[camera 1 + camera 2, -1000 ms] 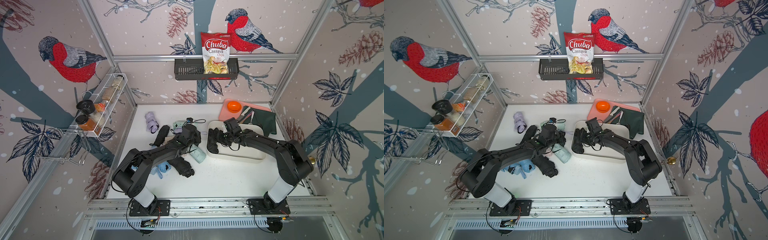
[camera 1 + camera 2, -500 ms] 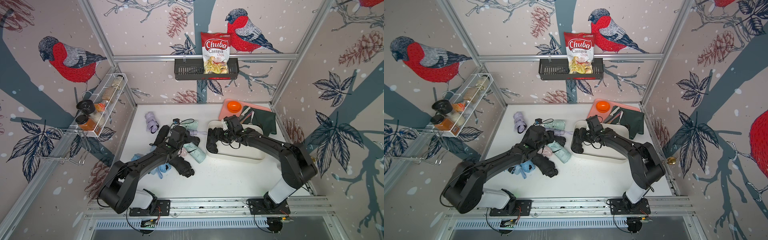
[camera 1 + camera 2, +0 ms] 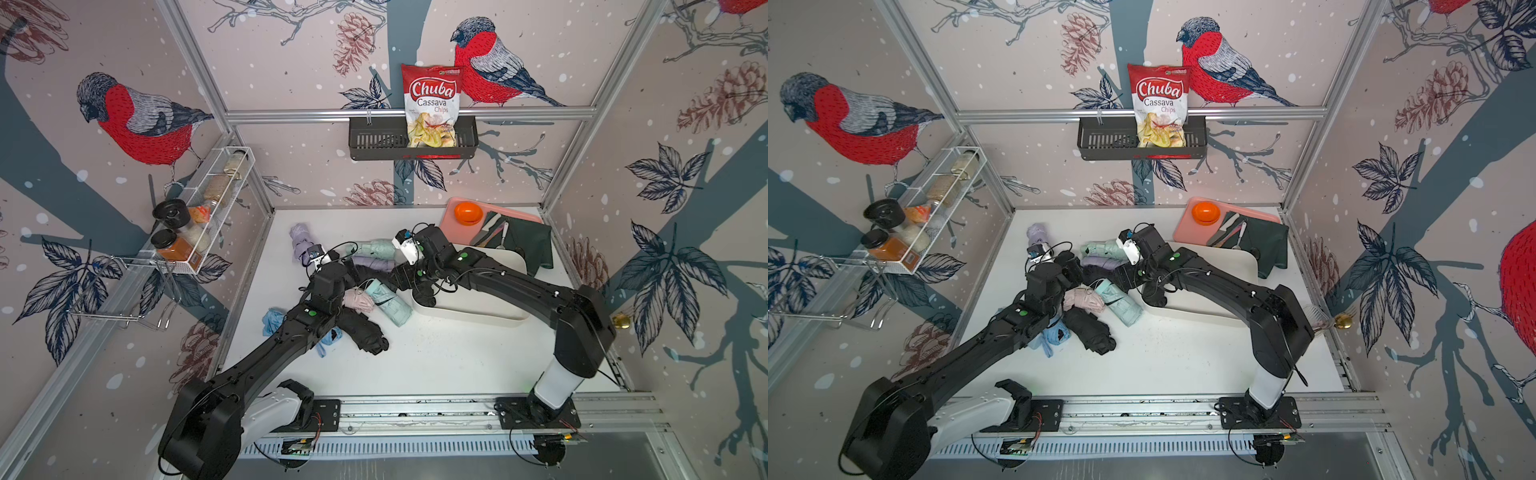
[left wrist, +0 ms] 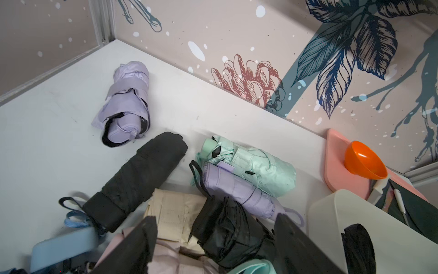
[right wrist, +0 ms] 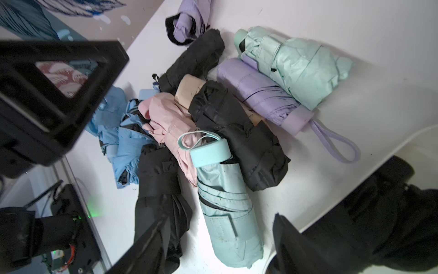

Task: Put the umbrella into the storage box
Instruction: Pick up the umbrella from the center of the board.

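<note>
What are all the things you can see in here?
lavender umbrellas: two, lavender, one alone, one in the pile
mint umbrellas: two, mint, in the pile
black umbrellas: four, black, three piled, one in the storage box
pink umbrella: one, pink, pile
beige umbrella: one, beige, pile
blue umbrellas: two, blue, pile's edge
storage box: one, cream, beside the pile
tray: one, pink, back right
bowl: one, orange, on tray
cloth: one, dark green, partly on tray, under cutlery
chips bag: one, red-white, black wall basket
spice jars: several, mixed, left wall rack
left gripper: one, black, open over pile
right gripper: one, black, open over pile by box
</note>
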Tool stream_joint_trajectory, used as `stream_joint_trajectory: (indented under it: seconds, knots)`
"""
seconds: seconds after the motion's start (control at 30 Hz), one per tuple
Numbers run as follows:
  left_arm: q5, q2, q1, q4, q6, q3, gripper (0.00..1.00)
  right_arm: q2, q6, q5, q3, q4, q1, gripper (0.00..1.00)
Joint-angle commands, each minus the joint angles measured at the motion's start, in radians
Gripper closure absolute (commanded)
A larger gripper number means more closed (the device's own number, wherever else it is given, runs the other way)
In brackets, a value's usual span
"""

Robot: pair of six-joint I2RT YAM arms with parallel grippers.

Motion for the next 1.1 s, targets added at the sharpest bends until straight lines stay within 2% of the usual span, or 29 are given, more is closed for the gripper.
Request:
stream_joint_trajectory:
  seconds: [0.0, 0.17, 0.37, 0.77, 1.07]
  knots:
    - [-0.031, -0.014, 0.007, -0.014, -0.008, -0.011, 0.18, 0.059, -0.160, -0.008, 0.051, -0.088, 0.029, 0.26]
    - [-0.029, -0.019, 0.011, -0.012, -0.009, -0.018, 0.18, 0.152, -0.259, 0.007, 0.136, -0.155, 0.062, 0.24]
    - [-0.016, -0.014, 0.016, -0.005, -0.009, -0.021, 0.18, 0.235, -0.293, 0.054, 0.199, -0.201, 0.061, 0.22]
    - [-0.002, 0.008, 0.024, 0.006, -0.009, -0.017, 0.18, 0.324, -0.338, -0.035, 0.225, -0.221, 0.055, 0.23]
    - [0.006, 0.017, 0.027, 0.012, -0.006, -0.012, 0.19, 0.393, -0.345, -0.081, 0.282, -0.240, 0.040, 0.30]
